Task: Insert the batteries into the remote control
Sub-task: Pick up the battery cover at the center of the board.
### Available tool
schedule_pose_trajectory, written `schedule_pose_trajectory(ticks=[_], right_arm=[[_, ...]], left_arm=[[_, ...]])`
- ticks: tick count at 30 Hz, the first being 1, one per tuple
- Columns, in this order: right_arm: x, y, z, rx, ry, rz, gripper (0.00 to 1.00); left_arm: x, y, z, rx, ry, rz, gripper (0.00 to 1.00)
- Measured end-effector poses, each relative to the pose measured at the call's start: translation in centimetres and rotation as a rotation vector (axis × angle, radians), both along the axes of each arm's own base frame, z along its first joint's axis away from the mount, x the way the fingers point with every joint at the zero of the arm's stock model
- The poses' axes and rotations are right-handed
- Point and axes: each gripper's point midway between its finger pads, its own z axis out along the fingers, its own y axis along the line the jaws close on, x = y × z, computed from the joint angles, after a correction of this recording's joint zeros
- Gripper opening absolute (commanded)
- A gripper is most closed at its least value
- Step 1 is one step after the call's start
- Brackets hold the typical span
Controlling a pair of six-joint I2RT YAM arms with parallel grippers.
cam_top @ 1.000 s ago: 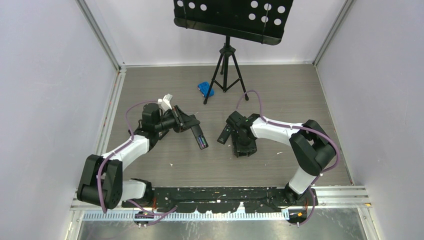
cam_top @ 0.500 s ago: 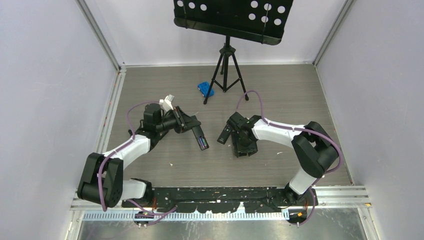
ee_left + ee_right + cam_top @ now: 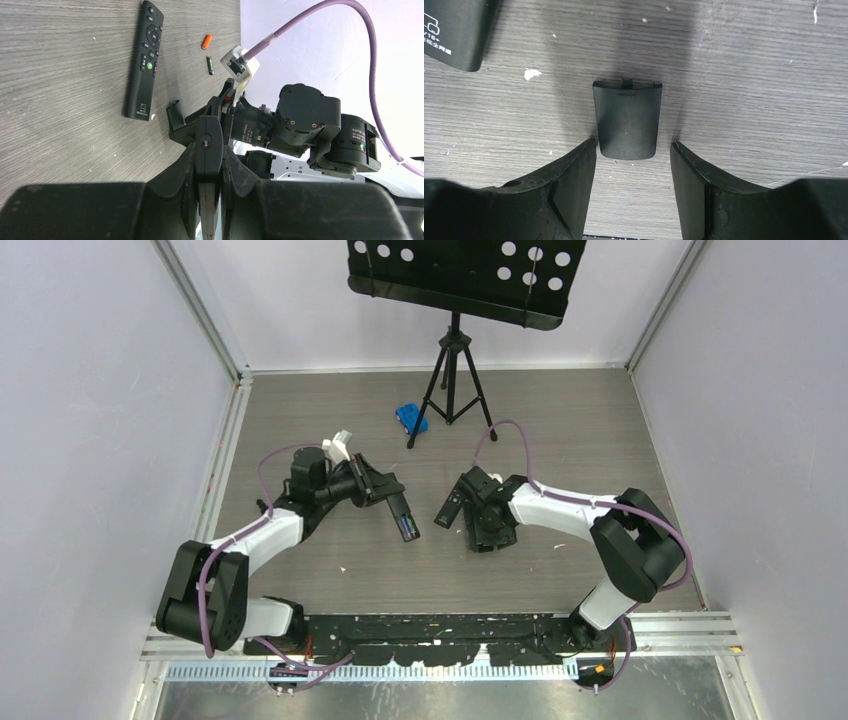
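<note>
My left gripper (image 3: 208, 150) is shut on the remote control (image 3: 404, 524), a slim black bar held above the table and seen edge-on in the left wrist view. In the top view, purple and green show in its upturned end. An orange battery (image 3: 206, 41) and a dark green battery (image 3: 210, 65) lie on the table. My right gripper (image 3: 633, 144) is open and low over the table. Its fingertips (image 3: 586, 150) stand either side of the near end of a small black cover plate (image 3: 626, 112) lying flat, with nothing gripped.
A second black remote with pale buttons (image 3: 145, 60) lies on the table between the arms, its corner also showing in the right wrist view (image 3: 454, 30). A tripod music stand (image 3: 452, 370) and a blue object (image 3: 411, 418) stand at the back.
The right gripper's jaws have opened wider over the cover plate. The left arm has shifted the held remote slightly right and toward the near edge.
</note>
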Motion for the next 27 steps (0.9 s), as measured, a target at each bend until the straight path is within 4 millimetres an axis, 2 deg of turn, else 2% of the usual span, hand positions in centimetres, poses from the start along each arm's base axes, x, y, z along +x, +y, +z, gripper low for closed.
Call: schedule_pose_trajectory(ticks=[4, 9, 12, 21, 27], right_arm=[[0.3, 0.0, 0.0, 0.000, -0.019, -0.004, 0.58], [1.2, 0.3, -0.1, 0.002, -0.047, -0.007, 0.42], [1.6, 0.6, 0.0, 0.008, -0.059, -0.011, 0.36], [1.7, 0.6, 0.5, 0.051, -0.108, -0.015, 0.35], [0.7, -0.2, 1.5, 0.065, -0.134, 0.026, 0.36]], left_arm=[[-0.1, -0.2, 0.0, 0.000, -0.001, -0.005, 0.00], [-0.2, -0.3, 0.0, 0.002, -0.001, -0.006, 0.00], [-0.2, -0.5, 0.1, 0.001, -0.004, -0.008, 0.00], [-0.3, -2.1, -0.8, 0.021, 0.009, -0.045, 0.00], [-0.1, -4.0, -2.3, 0.059, 0.015, -0.089, 0.00]])
